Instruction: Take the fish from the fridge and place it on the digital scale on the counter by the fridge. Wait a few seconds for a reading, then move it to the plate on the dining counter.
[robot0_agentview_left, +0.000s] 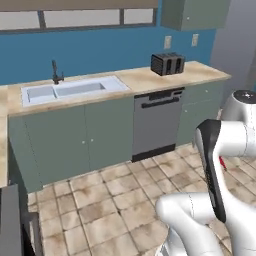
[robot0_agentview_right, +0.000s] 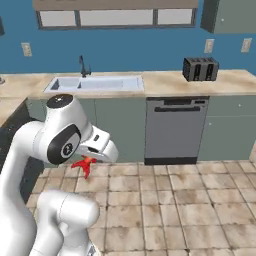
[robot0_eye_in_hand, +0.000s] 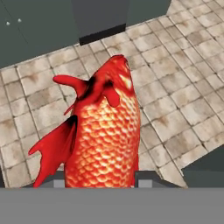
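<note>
The red-orange fish (robot0_eye_in_hand: 105, 135) stands upright between my gripper's (robot0_eye_in_hand: 103, 180) two dark fingertips (robot0_eye_in_hand: 146, 179), head pointing away from the hand, fins spread to the left. My gripper is shut on it. In the right base view the fish (robot0_agentview_right: 84, 166) hangs under the white hand (robot0_agentview_right: 97, 145), above the tiled floor. A sliver of red (robot0_agentview_left: 221, 162) shows beside the arm in the left base view. The fridge, the digital scale, the plate and the dining counter are out of view.
A beige worktop with a white sink (robot0_agentview_right: 95, 83) and dark tap runs along the blue wall. A grey dishwasher (robot0_agentview_right: 175, 130) stands under it, with a black toaster (robot0_agentview_right: 200, 69) above. Brown floor tiles (robot0_agentview_right: 190, 200) lie in front.
</note>
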